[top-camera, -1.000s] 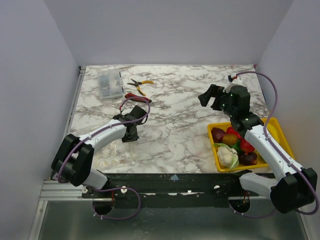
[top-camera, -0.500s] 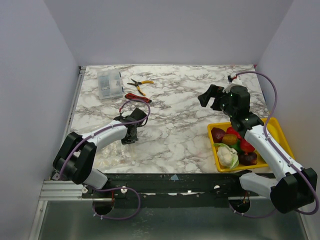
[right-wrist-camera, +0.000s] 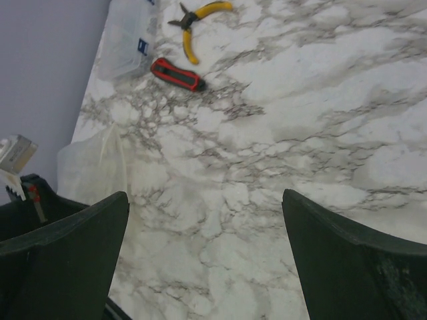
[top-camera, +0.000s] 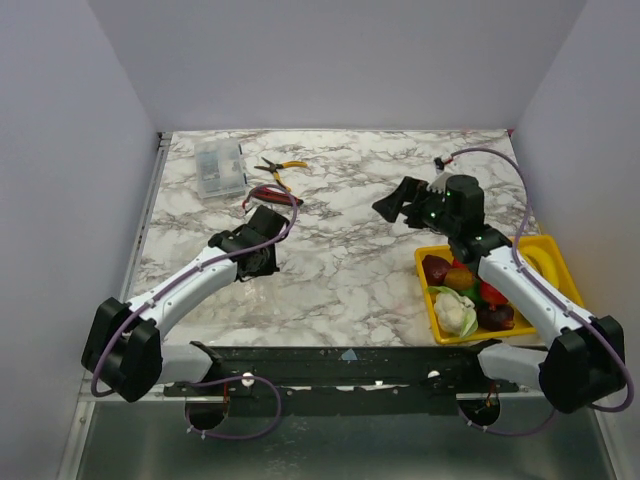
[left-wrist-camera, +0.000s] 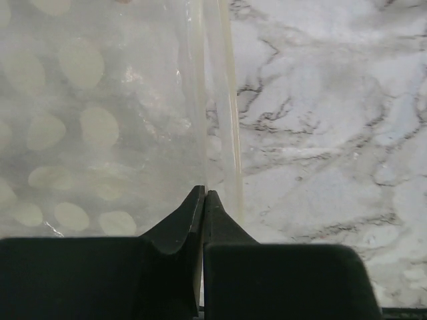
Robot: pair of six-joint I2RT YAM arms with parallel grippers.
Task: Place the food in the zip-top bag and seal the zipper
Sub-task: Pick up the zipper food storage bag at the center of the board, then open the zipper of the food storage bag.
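Note:
The zip-top bag (left-wrist-camera: 87, 127) is clear plastic with white dots, and its edge is lifted off the marble table. Its zipper (left-wrist-camera: 217, 100) runs as a pale ridged strip straight up from my left gripper (left-wrist-camera: 204, 195). That gripper is shut on the bag's edge by the strip. In the right wrist view the bag (right-wrist-camera: 93, 163) shows faintly at the left. The food (top-camera: 465, 285), red, maroon, green and orange pieces with a pale leafy one (top-camera: 453, 312), sits in a yellow tray (top-camera: 556, 252). My right gripper (top-camera: 392, 206) hangs open and empty over the table, left of the tray.
At the back left stand a clear compartment box (top-camera: 220, 167), yellow-handled pliers (top-camera: 281, 167) and a red and black tool (top-camera: 272, 194). The same three show at the top of the right wrist view: box (right-wrist-camera: 127, 37), pliers (right-wrist-camera: 197, 20), tool (right-wrist-camera: 177, 73).
My left gripper has closed from partly open to shut on the bag's edge, and its arm has swung outward to the left. My right gripper has moved left, away from the tray.

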